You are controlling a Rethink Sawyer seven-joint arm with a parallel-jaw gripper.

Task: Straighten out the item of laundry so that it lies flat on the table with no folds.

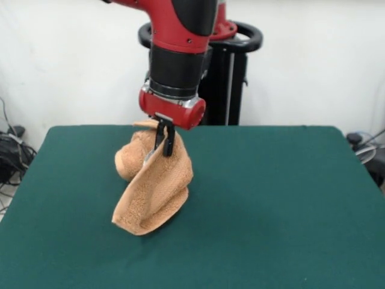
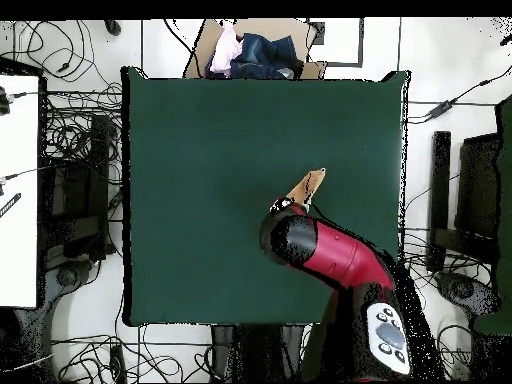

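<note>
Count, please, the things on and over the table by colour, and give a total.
Orange-tan: 1, the terry-cloth towel, bunched and hanging from the gripper, its lower end on the table.
Dark green: 1, the felt-like table top.
Red and black: 1, the robot arm, with its gripper shut on the towel.
Total: 3

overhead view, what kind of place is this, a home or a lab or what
Most likely a robotics lab or test room. The arm's gripper holds a towel above a green table with other tables on both sides, loose cables sprawl over the floor on both sides, and a cardboard box of clothes sits at the table's far edge.
</note>
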